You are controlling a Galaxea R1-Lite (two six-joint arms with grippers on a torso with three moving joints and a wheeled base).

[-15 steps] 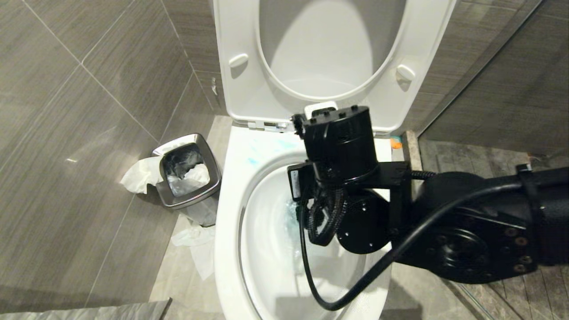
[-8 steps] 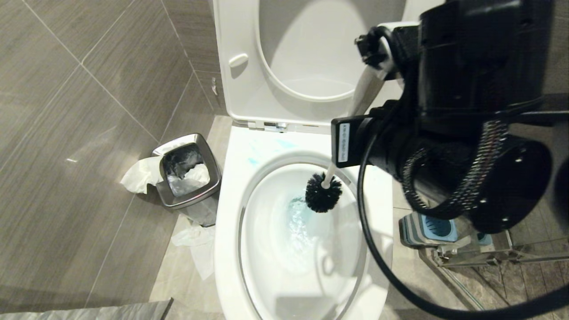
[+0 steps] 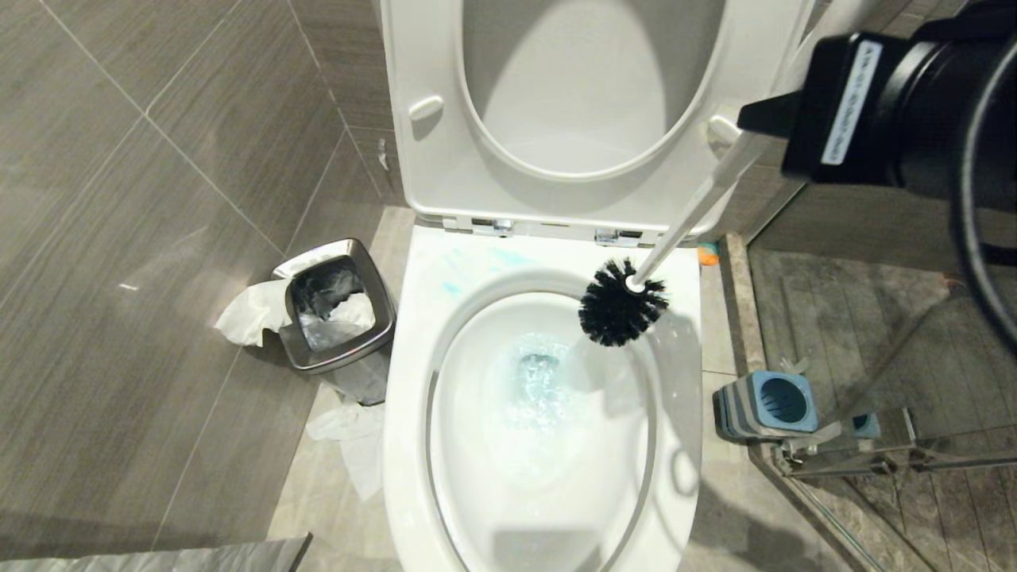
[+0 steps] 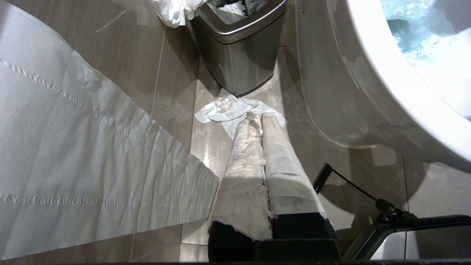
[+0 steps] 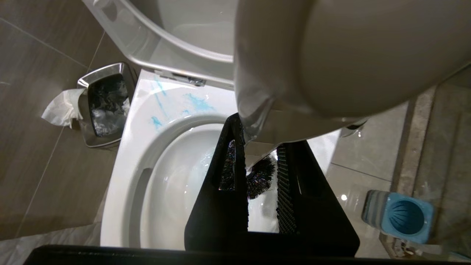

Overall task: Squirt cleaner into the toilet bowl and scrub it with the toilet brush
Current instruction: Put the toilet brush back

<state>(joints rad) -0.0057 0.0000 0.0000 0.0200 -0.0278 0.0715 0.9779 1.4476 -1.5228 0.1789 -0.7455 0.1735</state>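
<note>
Head view, right tool (image 5: pixel 260 167) gripping toilet brush (image 3: pixel 624 306) over toilet bowl (image 3: pixel 413 413)

White toilet bowl (image 3: pixel 413 445) streaked turquoise-blue, black-bristled toilet brush (image 3: pixel 621 304), blue-and-grey striped holder (image 3: pixel 764 406).

Tiled bathroom, toilet bowl (image 3: pixel 413 445), waste bin (image 3: pixel 338 316), brush holder (image 3: pixel 767 405)
</note>
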